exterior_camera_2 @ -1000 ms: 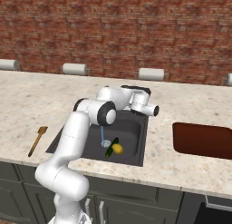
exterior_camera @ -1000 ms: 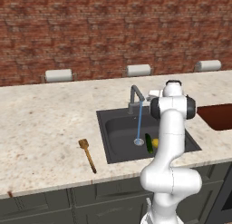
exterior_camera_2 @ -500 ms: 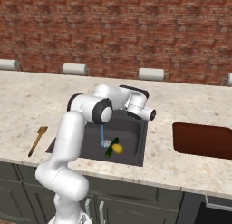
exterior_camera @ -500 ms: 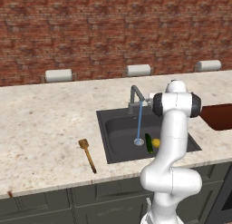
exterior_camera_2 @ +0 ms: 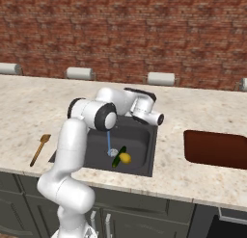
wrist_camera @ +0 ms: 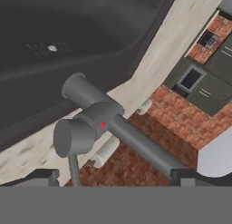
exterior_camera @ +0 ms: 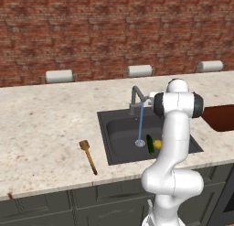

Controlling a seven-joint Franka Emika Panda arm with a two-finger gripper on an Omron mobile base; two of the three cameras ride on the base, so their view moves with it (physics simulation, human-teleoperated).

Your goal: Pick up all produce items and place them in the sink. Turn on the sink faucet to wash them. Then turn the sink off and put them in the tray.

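**Faucet running, produce in the basin**

While water runs, a thin blue stream falls from the sink faucet toward the silver drain at the middle of the sink. The cucumber lies on the basin floor just right of the drain, and the yellow piece rests against its right side. In the right base view, the cucumber and the yellow piece lie together near the front of the sink.

The tool hangs over the back right part of the basin, beside the faucet. In the hand view, the sink faucet fills the centre at close range, with its long pipe reaching the right finger tip. These tips stand far apart at the lower edge, so the tool is spread wide and holds nothing.

The tray sits on the counter to the right of the sink. A wooden spoon lies on the counter to the left of the basin, well apart from it.
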